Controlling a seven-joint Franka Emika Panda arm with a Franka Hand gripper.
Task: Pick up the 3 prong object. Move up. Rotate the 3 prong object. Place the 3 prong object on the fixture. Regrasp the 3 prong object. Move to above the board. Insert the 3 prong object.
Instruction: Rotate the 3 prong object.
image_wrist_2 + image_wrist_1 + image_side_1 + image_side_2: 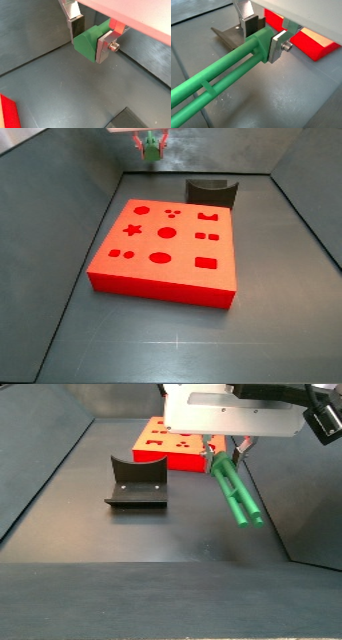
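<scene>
The 3 prong object (234, 492), a long green piece with parallel prongs, hangs in the air, roughly level and pointing out sideways from the gripper (222, 450). In both wrist views the gripper (263, 39) (90, 40) is shut on the object's flat green head (87, 44), and in one of them the prongs (218, 80) run out from the fingers. The fixture (136, 482) (211, 191) stands on the floor beside the red board (167, 243) (171, 442), below and to one side of the held piece. In a side view the gripper (151, 143) is high at the back, past the board's far edge.
Dark sloping walls (60, 198) close in the grey floor (147, 534) on all sides. The fixture's base plate (226, 35) and a corner of the board (304, 40) show behind the fingers in a wrist view.
</scene>
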